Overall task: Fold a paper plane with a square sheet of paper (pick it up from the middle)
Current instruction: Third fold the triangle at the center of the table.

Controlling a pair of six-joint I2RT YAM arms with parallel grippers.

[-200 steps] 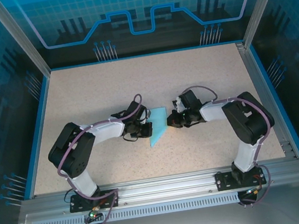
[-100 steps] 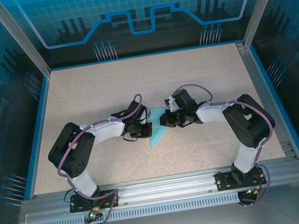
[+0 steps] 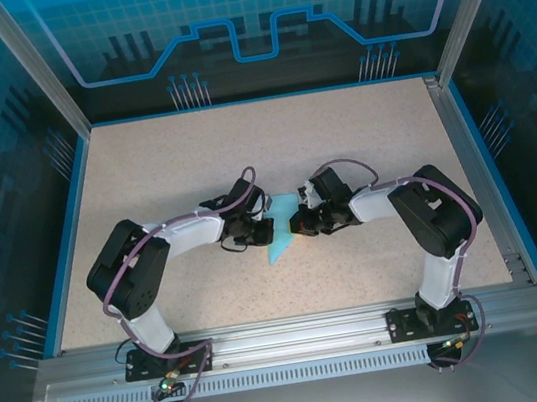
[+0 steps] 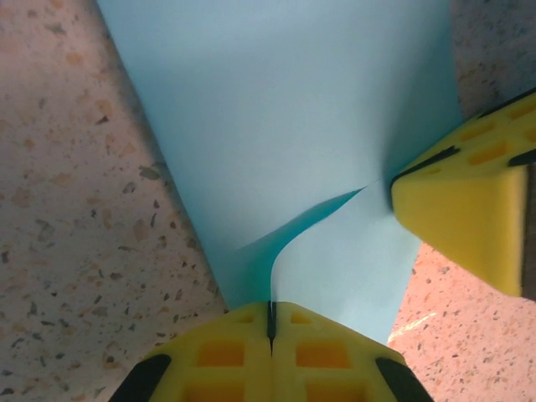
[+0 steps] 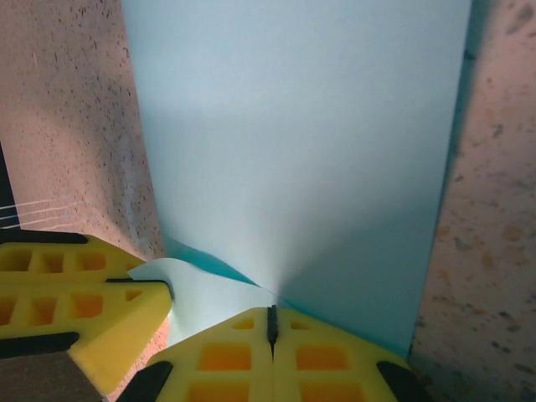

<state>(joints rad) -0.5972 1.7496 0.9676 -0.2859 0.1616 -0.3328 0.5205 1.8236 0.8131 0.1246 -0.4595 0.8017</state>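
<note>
The light blue sheet of paper (image 3: 279, 246) lies folded into a narrow pointed shape mid-table, between both grippers. My left gripper (image 3: 264, 230) is shut, and a raised flap edge of the paper (image 4: 285, 109) runs into the seam of its yellow jaws (image 4: 270, 316). My right gripper (image 3: 295, 225) is shut too, its tip resting on the paper (image 5: 301, 142) where the flap's crease ends (image 5: 270, 316). The right fingers (image 4: 456, 213) appear at the edge of the left wrist view, the left fingers (image 5: 92, 306) in the right wrist view. Whether the right jaws pinch paper is unclear.
The speckled beige tabletop (image 3: 271, 150) is ringed by a blue rim and aluminium frame posts (image 3: 37, 74). Both arms bend inward from their bases at the near edge.
My right gripper has slid left from the paper's right edge onto the paper, close to the left gripper. The left arm and the paper have stayed put.
</note>
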